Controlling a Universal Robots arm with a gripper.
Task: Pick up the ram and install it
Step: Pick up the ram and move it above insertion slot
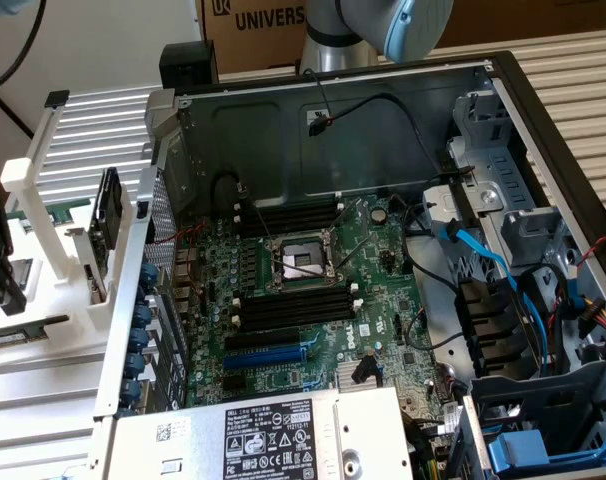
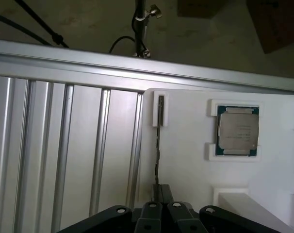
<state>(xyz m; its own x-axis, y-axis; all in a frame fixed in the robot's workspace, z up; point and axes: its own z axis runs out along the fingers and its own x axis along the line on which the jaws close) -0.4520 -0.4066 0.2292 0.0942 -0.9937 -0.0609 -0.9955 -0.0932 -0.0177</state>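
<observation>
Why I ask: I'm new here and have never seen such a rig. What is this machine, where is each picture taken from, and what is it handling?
This is a single robot arm with a gripper at its end. The exterior view comes from a camera off the arm. It looks into an open computer case, where you can see the motherboard, its long black memory slots, a blue slot and the power supply.

The wrist view comes from a camera on the arm's wrist. It looks past the gripper at a white parts tray on a ribbed aluminium table. In the tray lie a processor chip and the ram, which stands on edge in its holder. The gripper is right at one end of the ram, but I cannot tell whether it grips it.
</observation>
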